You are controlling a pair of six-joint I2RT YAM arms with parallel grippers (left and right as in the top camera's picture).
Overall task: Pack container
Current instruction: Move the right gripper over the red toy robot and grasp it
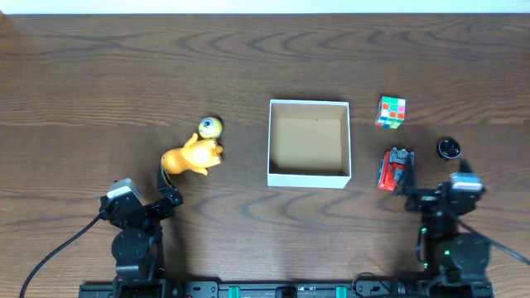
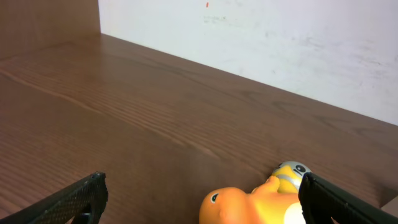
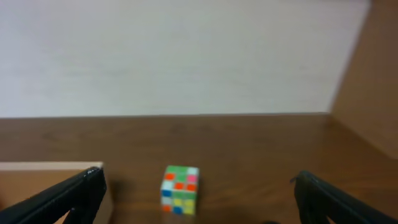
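Dark wood table (image 1: 83, 66): square white cardboard box (image 1: 308, 175) sits dead centre
Left gripper (image 1: 168, 186): spread wide, empty, orange plastic toy (image 1: 192, 157) just ahead

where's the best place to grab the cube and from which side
Grip the cube across two opposite flat side faces, coming straight down from above. It sits flat on the table, turned slightly askew, apart from the box; align with faces, not corners.
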